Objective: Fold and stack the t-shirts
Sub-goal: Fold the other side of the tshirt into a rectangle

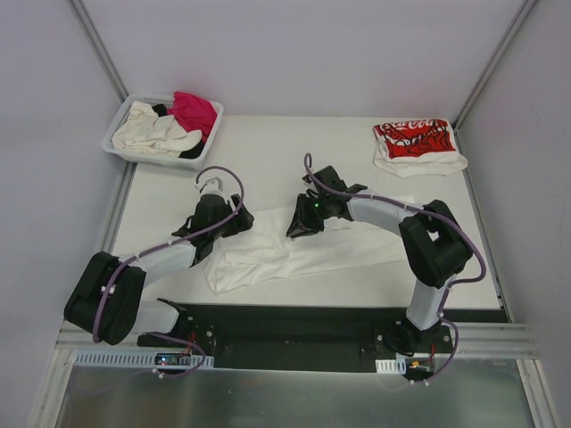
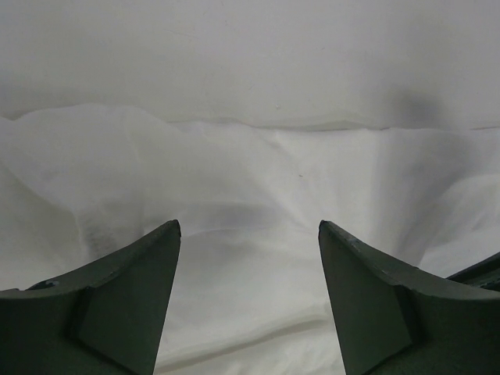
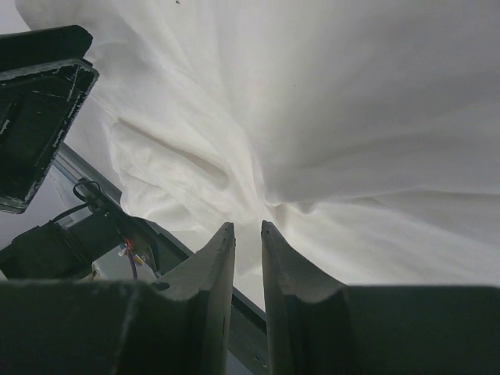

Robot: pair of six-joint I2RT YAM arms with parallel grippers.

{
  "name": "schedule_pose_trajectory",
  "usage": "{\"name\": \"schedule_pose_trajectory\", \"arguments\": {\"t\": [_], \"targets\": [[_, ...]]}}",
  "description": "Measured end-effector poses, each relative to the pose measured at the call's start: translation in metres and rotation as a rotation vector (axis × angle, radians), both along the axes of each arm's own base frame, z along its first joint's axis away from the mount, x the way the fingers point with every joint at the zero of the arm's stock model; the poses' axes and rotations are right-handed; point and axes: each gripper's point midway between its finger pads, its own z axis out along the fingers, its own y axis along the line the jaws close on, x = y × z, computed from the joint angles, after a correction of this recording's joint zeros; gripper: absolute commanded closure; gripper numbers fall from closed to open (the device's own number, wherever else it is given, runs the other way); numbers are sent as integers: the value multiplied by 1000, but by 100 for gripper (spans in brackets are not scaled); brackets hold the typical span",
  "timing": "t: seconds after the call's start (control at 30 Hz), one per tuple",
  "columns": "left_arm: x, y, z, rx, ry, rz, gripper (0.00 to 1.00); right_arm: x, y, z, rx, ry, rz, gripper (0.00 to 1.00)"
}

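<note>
A large plain white t-shirt (image 1: 294, 250) lies crumpled in a long band across the middle of the table. My left gripper (image 1: 237, 223) hovers low over its left part. In the left wrist view this gripper (image 2: 248, 226) is open, with only the white cloth (image 2: 250, 164) beneath it. My right gripper (image 1: 301, 227) is at the shirt's middle. Its jaws (image 3: 248, 225) stand narrow, and the white cloth (image 3: 312, 117) puckers into them. A folded white t-shirt with red print (image 1: 415, 141) rests at the back right.
A white slotted basket (image 1: 120, 129) at the back left holds cream (image 1: 156, 132), magenta (image 1: 194, 111) and black shirts. The table's dark front rail (image 3: 195, 258) and the left gripper's body (image 3: 39, 101) show in the right wrist view. Grey walls close in on both sides.
</note>
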Motion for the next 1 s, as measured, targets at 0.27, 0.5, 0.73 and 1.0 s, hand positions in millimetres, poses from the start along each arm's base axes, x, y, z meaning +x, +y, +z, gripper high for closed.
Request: {"name": "schedule_pose_trajectory", "arguments": {"t": [0.27,0.5,0.73,1.0], "targets": [[13,4,-4,17,-32,42,29,4,4,1,8,2,2,78],[28,11,-13,36,-31,82,28,12,-3,2,9,9,-30,78],[59,16,-22,25,-34,125,29,32,-20,10,19,-6,-93,78],[94,26,-18,-30,-60,173,29,54,-41,43,64,-78,-163,77]]}}
